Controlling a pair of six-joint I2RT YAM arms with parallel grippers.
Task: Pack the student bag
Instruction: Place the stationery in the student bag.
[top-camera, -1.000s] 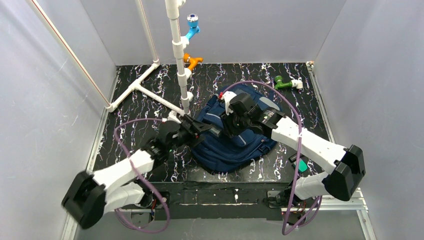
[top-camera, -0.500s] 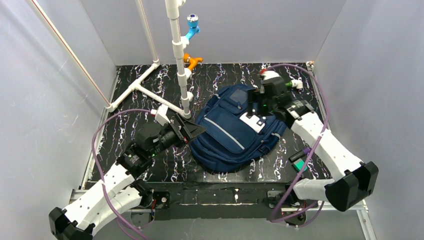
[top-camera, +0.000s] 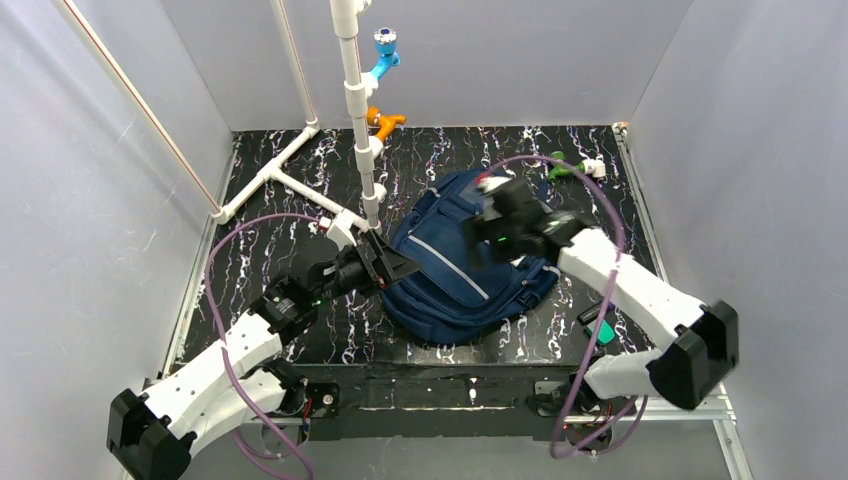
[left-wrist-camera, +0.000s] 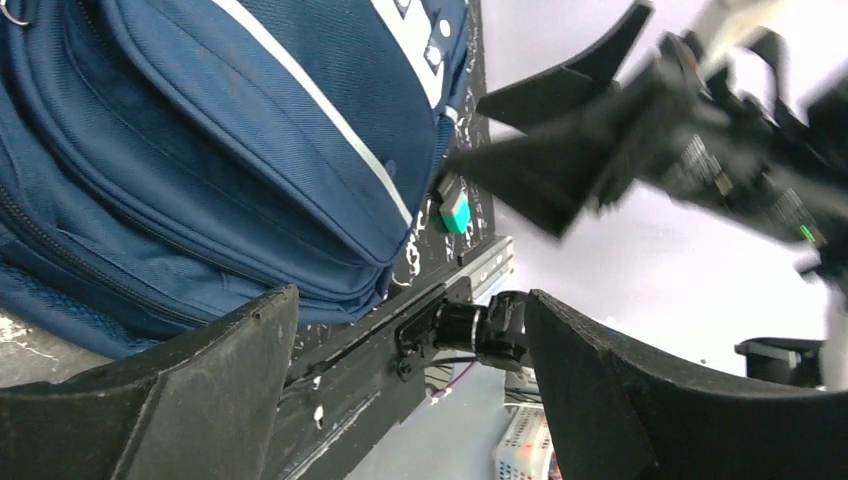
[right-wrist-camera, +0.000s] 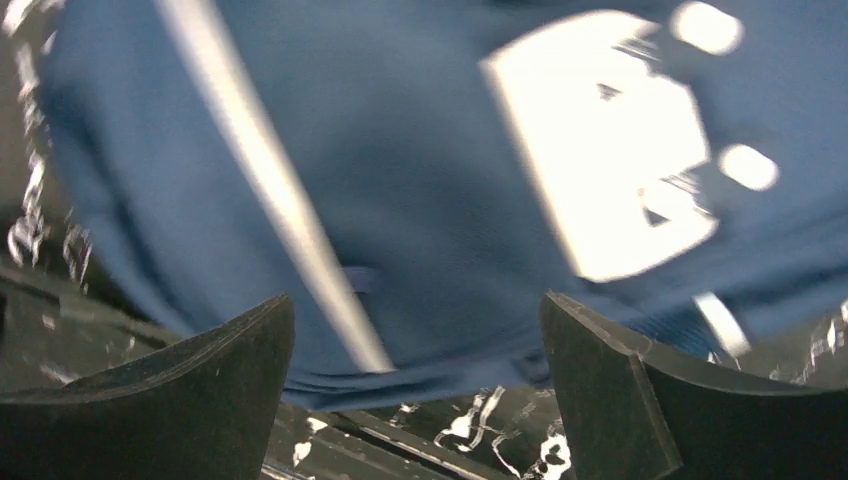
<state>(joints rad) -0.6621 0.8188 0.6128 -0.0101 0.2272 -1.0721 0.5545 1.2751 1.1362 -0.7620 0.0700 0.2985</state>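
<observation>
Starting at your left pincer (top-camera: 398, 262): the jaws stand wide apart and nothing sits between them. It hangs low at the left edge of the backpack (top-camera: 455, 285), just beside the fabric; whether a finger brushes it, I cannot tell from these views. Your right pincer (right-wrist-camera: 415, 300) is likewise spread wide and empty. It is poised over the upper right part of the backpack, above the white patch (right-wrist-camera: 600, 150) and the pale stripe (right-wrist-camera: 280, 220). That wrist view is smeared, so contact with the cloth cannot be confirmed.

The backpack lies flat, front side up, near the middle of the black marbled table (top-camera: 260, 215), between your two arms. Beyond it, a white pipe frame (top-camera: 352, 110) rises from the far left of the table, carrying a blue fitting (top-camera: 384, 48) and, lower down, an orange fitting (top-camera: 385, 120). A green fitting (top-camera: 562, 168) lies toward the far right corner. A teal object (top-camera: 603, 327) rests by the right arm's base, near the backpack's near right edge.
</observation>
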